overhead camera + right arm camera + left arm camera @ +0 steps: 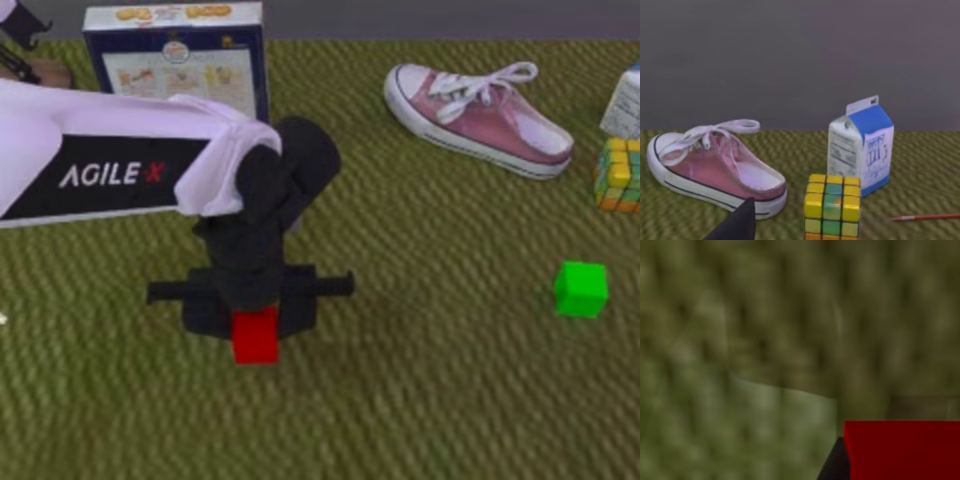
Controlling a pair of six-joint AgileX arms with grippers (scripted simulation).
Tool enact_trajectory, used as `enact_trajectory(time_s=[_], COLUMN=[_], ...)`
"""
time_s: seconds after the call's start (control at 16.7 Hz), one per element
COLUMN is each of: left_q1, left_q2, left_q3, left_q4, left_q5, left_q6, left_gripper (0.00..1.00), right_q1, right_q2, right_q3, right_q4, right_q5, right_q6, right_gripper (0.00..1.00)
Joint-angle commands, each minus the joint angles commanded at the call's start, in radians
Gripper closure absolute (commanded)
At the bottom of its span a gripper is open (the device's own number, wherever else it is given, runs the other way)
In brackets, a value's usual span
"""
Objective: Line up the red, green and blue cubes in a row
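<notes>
Bench: olive-green ribbed fabric, like coarse woven carpet, covers the bench (430, 400); a flat grey backdrop stands behind it.
Left arm: white shell with a black panel lettered AGILEX, reaching in from 9 o'clock of the top view; its matte black left gripper (252, 318) points down just left of centre.
Red cube: plain matte red cube (255, 335), sharp-edged, held between the dark fingers, which are closed narrowly on its sides; it shows at the 6 o'clock edge of the wrist block. Whether it touches the fabric I cannot tell. In the left wrist view the cube (902, 450) sits at 5 o'clock with one dark finger (836, 464) against its side.
Green cube: matte bright green cube (581, 289), lying alone on the fabric toward 3 o'clock, well apart from the red one.
Blue cube: not seen in any view.
Right arm: only a dark finger tip (737, 224) shows in its own wrist view; whether its fingers are wide or narrow I cannot tell.
Other things: pink canvas sneaker (478, 115) with white rubber sole and laces at 1 o'clock; puzzle cube (618, 175) of yellow, green and orange squares at 3 o'clock; blue-and-white milk carton (860, 145) beside it; printed cardboard box (177, 55) at 11 o'clock; thin red pencil (925, 217) near the carton.
</notes>
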Motion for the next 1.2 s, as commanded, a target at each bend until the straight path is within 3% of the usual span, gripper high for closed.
enact_trajectory(time_s=[0.78, 1.2], left_q1=[0.0, 0.0], left_q2=[0.0, 0.0], left_q3=[0.0, 0.0], left_q4=[0.0, 0.0], left_q5=[0.0, 0.0], left_q6=[0.0, 0.0], left_gripper=[0.02, 0.0], right_q1=[0.0, 0.0], right_q2=[0.0, 0.0], right_q3=[0.0, 0.0], right_q4=[0.0, 0.0], right_q5=[0.0, 0.0], right_q6=[0.0, 0.0], right_gripper=[0.0, 0.0])
